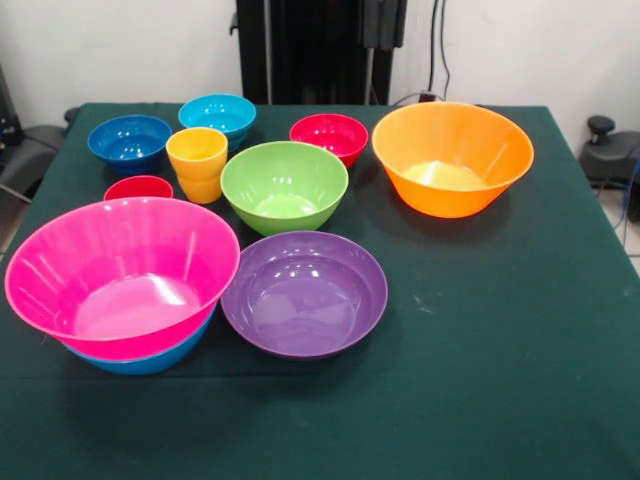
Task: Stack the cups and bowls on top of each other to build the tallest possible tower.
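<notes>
With the gripper in view, the pink bowl (125, 275) nested in the blue bowl (150, 358) makes the broadest base for stacking

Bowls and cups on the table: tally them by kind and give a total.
Bowls: 8 — pink, blue under it, purple, green, orange, red, dark blue, light blue.
Cups: 2 — yellow, red.
Total: 10

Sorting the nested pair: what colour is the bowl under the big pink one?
Blue; the blue bowl shows below the pink bowl nested in it, seen in the front view.
</notes>
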Motion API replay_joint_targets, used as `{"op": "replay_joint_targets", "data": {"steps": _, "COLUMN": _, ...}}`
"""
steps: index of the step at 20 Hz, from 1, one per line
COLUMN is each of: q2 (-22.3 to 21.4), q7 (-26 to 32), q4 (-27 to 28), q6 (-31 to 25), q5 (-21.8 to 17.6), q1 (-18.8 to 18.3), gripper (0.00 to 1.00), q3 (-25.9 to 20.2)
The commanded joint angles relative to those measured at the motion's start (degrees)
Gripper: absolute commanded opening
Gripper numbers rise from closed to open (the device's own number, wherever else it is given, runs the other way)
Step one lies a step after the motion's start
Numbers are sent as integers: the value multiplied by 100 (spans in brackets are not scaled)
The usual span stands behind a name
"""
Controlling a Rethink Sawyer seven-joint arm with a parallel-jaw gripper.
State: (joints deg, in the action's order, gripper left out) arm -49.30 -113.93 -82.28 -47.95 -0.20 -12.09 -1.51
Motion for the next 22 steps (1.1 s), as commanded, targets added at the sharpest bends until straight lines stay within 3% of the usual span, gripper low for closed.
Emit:
{"op": "replay_joint_targets", "data": {"steps": 1, "q2": 275, "q7": 955, "q4": -644, "q6": -53, "q5": -532, "q1": 13, "gripper": 0, "q3": -653}}
{"op": "replay_joint_targets", "data": {"steps": 4, "q2": 312, "q7": 967, "q4": -618, "q6": 5, "q5": -673, "q1": 41, "gripper": 0, "q3": -663}}
{"op": "replay_joint_targets", "data": {"steps": 5, "q2": 314, "q7": 920, "q4": -618, "q6": 50, "q5": -752, "q1": 36, "gripper": 100, "q3": -689}}
{"op": "replay_joint_targets", "data": {"steps": 11, "q2": 414, "q7": 626, "q4": -522, "q6": -22, "q5": -1007, "q1": 178, "gripper": 100, "q3": -533}}
{"op": "replay_joint_targets", "data": {"steps": 22, "q2": 850, "q7": 534, "q4": -750, "q6": 523, "q5": -1135, "q1": 1, "gripper": 100, "q3": -708}}
